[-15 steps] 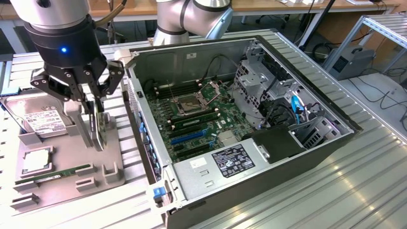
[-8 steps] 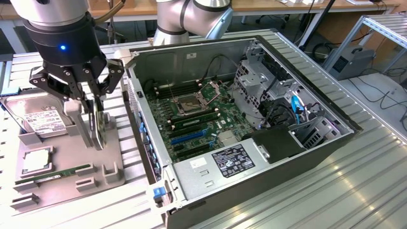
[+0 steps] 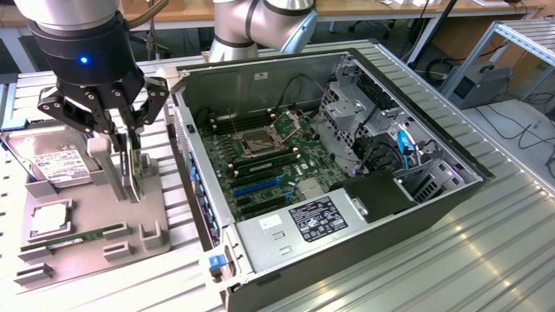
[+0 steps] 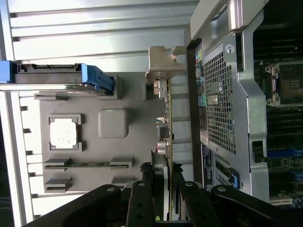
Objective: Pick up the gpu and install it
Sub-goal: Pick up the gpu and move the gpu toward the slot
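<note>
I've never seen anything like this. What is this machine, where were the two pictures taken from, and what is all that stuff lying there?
It is a robot arm with a claw-like gripper at its end. The exterior view comes from a camera standing apart from the arm. The wrist view comes from a camera on the arm's wrist, looking down past the gripper. On the metal table sit an opened computer case and a gray tray of parts. The tray holds a hard drive, a processor chip, a memory stick and the gpu, a graphics card standing on edge. The gripper is closed on the gpu from above, one finger on each side. The card is in the tray, not yet in the case.
</note>
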You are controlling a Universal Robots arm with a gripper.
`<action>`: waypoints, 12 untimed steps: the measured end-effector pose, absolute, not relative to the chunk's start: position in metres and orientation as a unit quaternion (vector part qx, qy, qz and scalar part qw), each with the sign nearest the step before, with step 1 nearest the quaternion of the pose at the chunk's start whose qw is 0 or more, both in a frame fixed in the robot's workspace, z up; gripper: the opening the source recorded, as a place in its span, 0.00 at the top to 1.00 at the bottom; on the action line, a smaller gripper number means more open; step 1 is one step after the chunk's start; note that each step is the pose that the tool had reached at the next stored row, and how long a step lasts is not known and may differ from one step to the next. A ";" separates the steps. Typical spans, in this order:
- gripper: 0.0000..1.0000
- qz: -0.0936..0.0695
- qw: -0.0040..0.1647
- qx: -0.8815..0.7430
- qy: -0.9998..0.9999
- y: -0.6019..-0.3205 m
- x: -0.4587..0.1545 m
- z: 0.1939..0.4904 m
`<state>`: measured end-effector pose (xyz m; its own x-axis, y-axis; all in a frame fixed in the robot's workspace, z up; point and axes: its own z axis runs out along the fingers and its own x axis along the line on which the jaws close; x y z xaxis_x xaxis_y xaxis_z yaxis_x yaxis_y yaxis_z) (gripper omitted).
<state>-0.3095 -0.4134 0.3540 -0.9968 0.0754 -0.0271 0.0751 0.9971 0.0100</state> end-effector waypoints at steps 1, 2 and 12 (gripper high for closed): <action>0.73 0.004 0.014 0.038 0.999 -0.413 -0.309 0.354; 0.73 0.005 0.014 0.038 0.999 -0.413 -0.309 0.355; 0.73 0.005 0.014 0.038 0.999 -0.413 -0.309 0.360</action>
